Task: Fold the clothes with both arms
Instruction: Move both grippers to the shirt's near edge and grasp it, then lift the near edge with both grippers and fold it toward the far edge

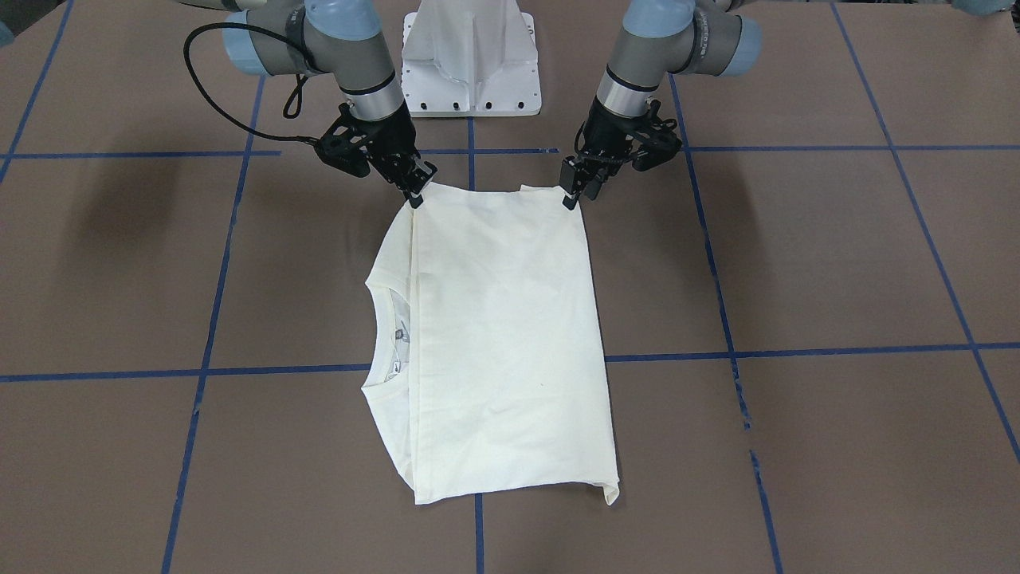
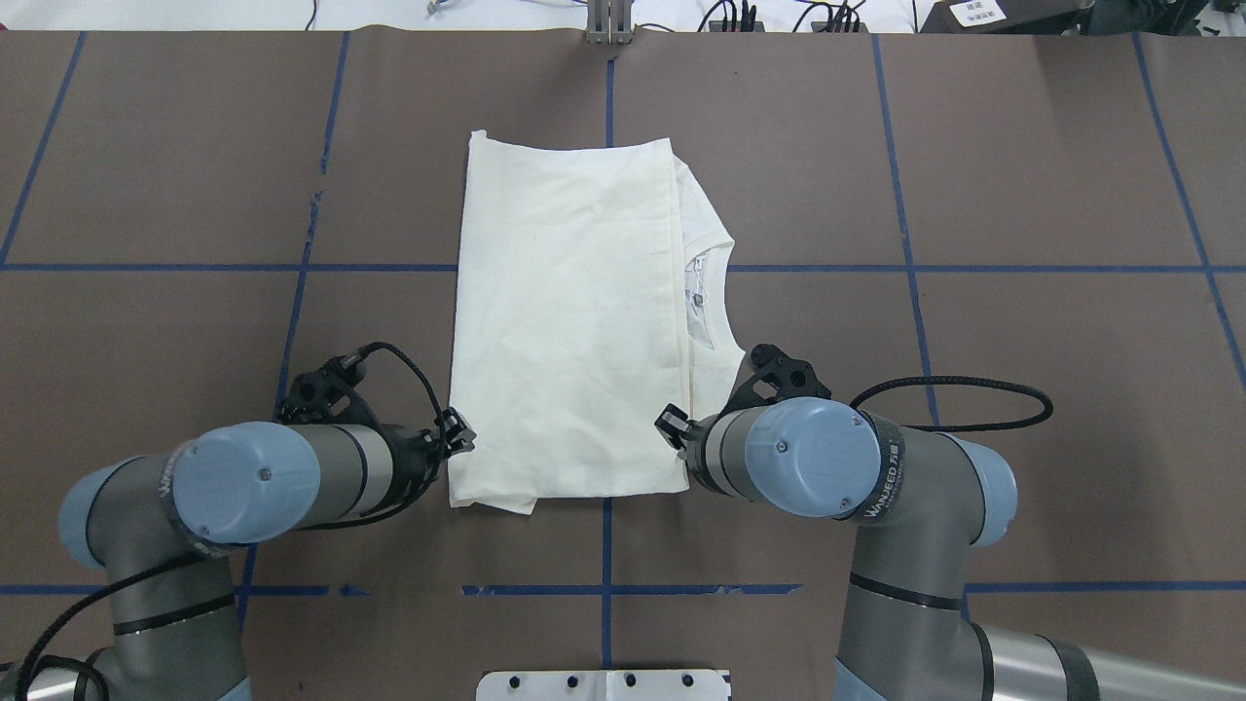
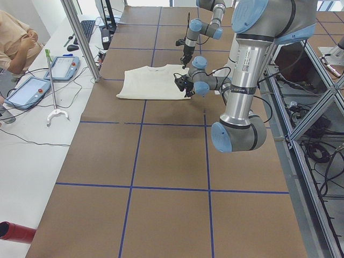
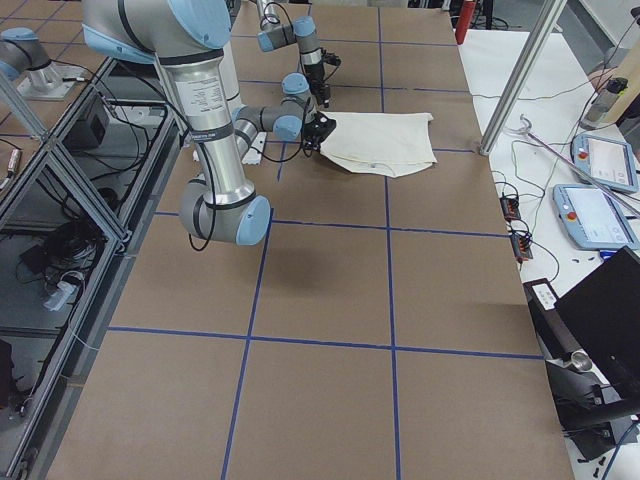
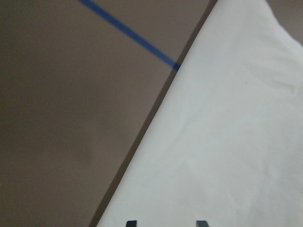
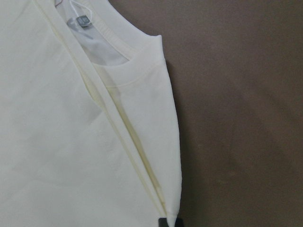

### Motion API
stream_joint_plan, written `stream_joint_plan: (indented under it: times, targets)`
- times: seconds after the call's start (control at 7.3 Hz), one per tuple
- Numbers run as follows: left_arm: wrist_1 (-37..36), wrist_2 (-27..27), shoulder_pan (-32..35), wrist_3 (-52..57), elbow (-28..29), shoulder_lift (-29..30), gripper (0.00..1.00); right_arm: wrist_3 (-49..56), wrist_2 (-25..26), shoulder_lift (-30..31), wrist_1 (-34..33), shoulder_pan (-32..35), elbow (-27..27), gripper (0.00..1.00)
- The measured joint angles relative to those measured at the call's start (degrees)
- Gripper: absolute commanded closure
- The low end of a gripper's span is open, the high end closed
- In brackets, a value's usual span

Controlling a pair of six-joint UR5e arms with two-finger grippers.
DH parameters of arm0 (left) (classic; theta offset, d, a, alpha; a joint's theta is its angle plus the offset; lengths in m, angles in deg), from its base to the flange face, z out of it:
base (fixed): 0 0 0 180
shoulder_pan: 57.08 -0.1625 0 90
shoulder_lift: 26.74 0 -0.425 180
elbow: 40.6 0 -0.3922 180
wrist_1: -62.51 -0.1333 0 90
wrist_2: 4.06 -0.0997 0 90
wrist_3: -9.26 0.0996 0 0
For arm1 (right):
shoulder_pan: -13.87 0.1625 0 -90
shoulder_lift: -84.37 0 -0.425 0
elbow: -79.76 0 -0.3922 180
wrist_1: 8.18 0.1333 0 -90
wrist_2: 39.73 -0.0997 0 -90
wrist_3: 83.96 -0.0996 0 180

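Note:
The cream-white shirt lies folded into a rectangle at the table's middle, print hidden, ribbed collar showing at one side. It also shows in the overhead view. My right gripper is at the near corner on the collar side. In the right wrist view its tips stand close together, shut on the shirt's corner. My left gripper is at the other near corner. In the left wrist view its tips stand apart over the shirt, open.
The white pedestal base stands between the arms. Blue tape lines cross the brown table. Beside the table's far edge are a metal pole, tablets and a seated operator.

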Motion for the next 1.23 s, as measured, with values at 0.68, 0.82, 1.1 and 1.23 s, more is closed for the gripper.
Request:
stream_joint_plan:
  times: [0.68, 0.82, 1.1, 1.23]
  targets:
    - [-0.07, -0.83, -2.97, -3.00, 1.37, 0.11, 1.00, 0.09, 0.12, -0.07, 0.00, 0.05, -0.25, 1.00]
    - [-0.07, -0.86, -2.71, -3.28, 1.16, 0.09, 1.00, 0.16, 0.12, -0.04, 0.00, 0.05, -0.26, 1.00]
    - [-0.70, -0.89, -1.60, -3.38, 0.26, 0.15, 1.00, 0.33, 0.12, 0.00, 0.00, 0.03, -0.23, 1.00]
    - [-1.94, -0.88, -1.38, -3.39, -0.80, 0.15, 1.00, 0.35, 0.11, 0.00, 0.00, 0.04, -0.30, 1.00]
